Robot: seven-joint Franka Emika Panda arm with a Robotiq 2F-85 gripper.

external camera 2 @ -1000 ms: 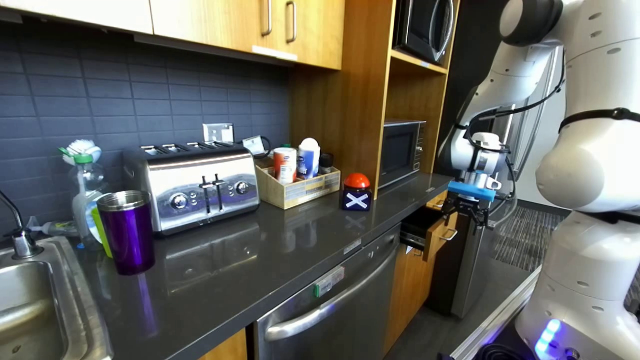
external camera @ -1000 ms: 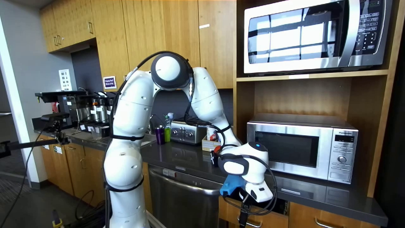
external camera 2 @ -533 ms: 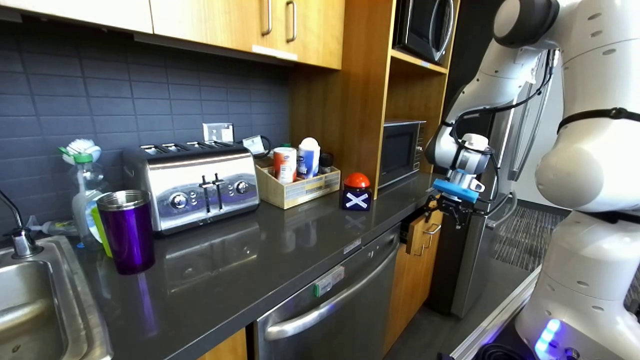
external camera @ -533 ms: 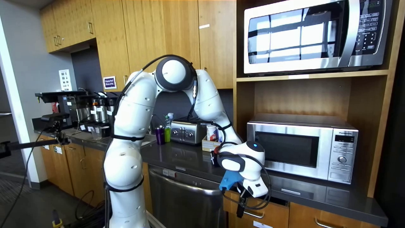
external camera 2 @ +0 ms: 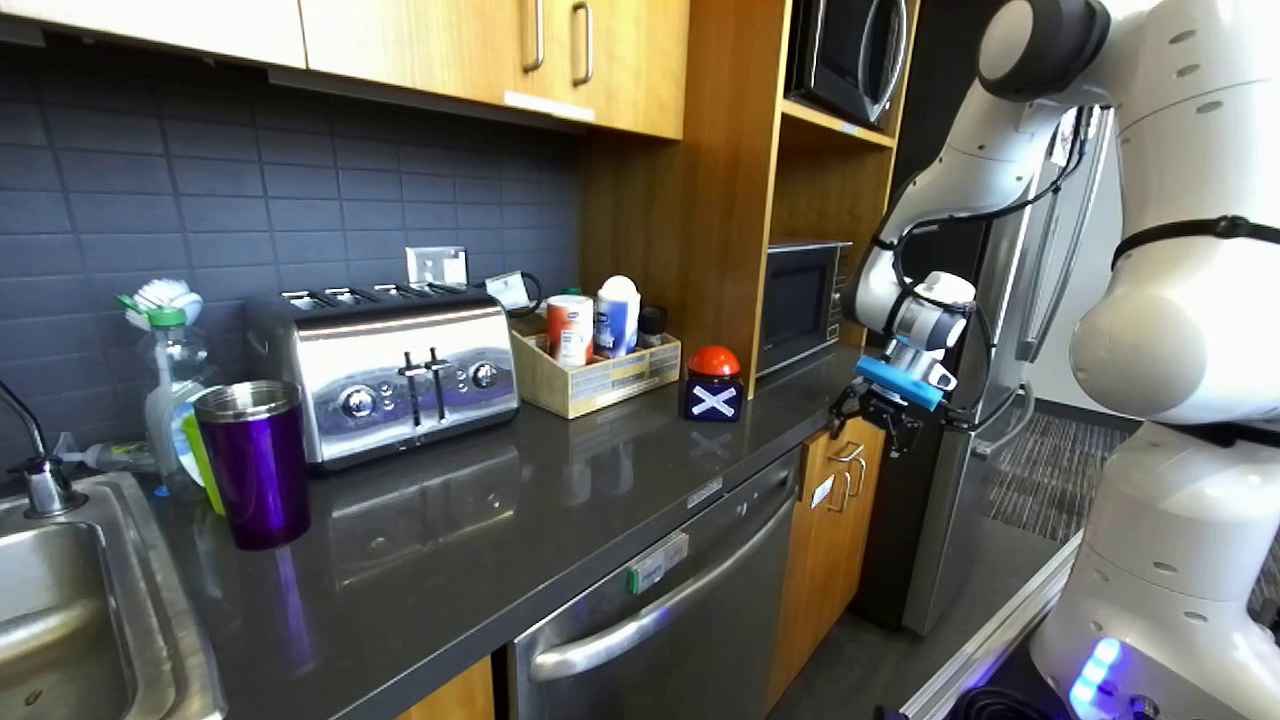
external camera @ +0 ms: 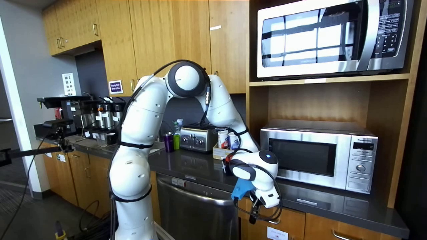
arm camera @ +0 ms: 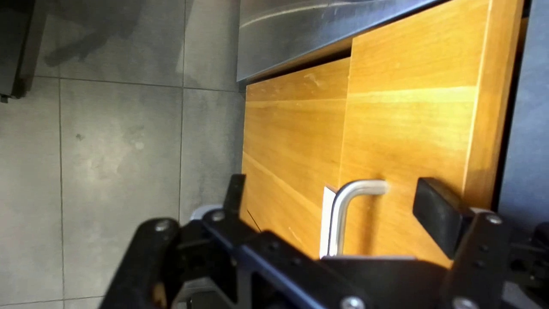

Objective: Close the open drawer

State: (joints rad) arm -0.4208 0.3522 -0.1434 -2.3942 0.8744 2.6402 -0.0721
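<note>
The drawer's honey-brown front (arm camera: 411, 128) fills the right of the wrist view, its metal pull (arm camera: 339, 219) between my spread fingers. In an exterior view the drawer front (external camera 2: 822, 458) stands nearly flush with the cabinet, its dark inside hidden. A slight step shows between it and the door below in the wrist view. My gripper (arm camera: 339, 201) is open, holding nothing. One black finger pad (arm camera: 437, 214) lies at the upper part of the front, seemingly against it; the opposite finger (arm camera: 235, 193) is on the other side of the pull. The gripper (external camera 2: 872, 425) also shows before the drawer.
The dark countertop (external camera 2: 600, 520) overhangs just above the drawer. A stainless-steel dishwasher (external camera 2: 690, 590) adjoins on one side, another wooden drawer front (external camera: 347, 226) on the opposite side. A small microwave (external camera: 317, 156) stands on the counter above. A red-topped button box (external camera 2: 713, 385) is near the edge.
The drawer has slid inward, from well open with its dark inside showing to nearly flush. My gripper has moved toward the cabinet with it, staying open.
</note>
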